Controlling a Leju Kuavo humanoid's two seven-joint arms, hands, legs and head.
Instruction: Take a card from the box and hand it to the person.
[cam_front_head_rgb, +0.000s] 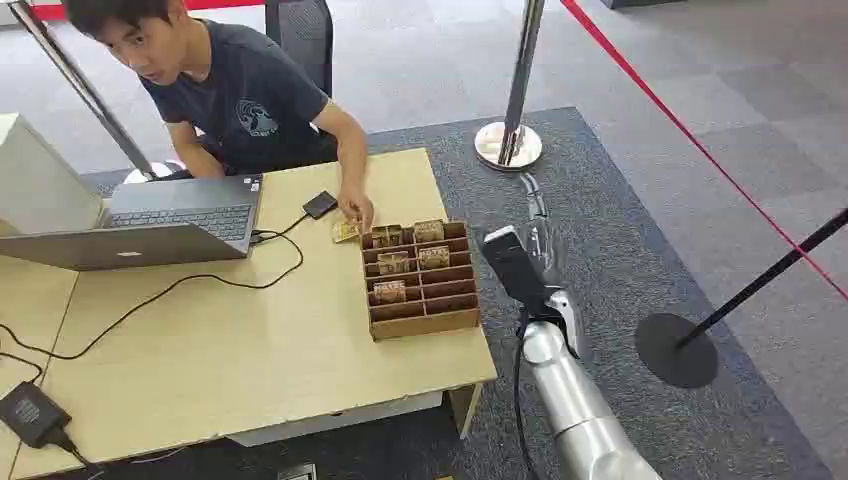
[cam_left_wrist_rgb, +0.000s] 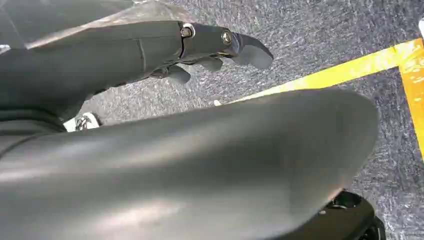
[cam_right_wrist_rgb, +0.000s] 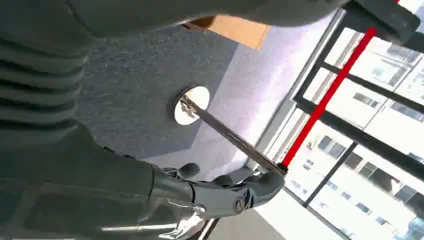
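A brown cardboard box (cam_front_head_rgb: 421, 322) with divided slots stands near the right edge of the wooden table (cam_front_head_rgb: 240, 350). Several cards (cam_front_head_rgb: 399, 263) stand upright in its slots. One more card (cam_front_head_rgb: 345, 232) lies flat on the table at the box's far left corner, under the fingers of the person's hand (cam_front_head_rgb: 355, 208). My right hand (cam_front_head_rgb: 537, 215) is stretched out over the carpet just right of the box, fingers extended (cam_right_wrist_rgb: 220, 195), holding nothing. My left hand (cam_left_wrist_rgb: 210, 47) hangs low over the grey carpet with nothing in it.
The person (cam_front_head_rgb: 225, 85) sits behind the table. An open laptop (cam_front_head_rgb: 180, 215), a small black device (cam_front_head_rgb: 319, 204), a cable and a power adapter (cam_front_head_rgb: 30, 412) lie on the left half. Stanchion bases (cam_front_head_rgb: 508, 145) (cam_front_head_rgb: 676, 350) with a red belt stand to the right.
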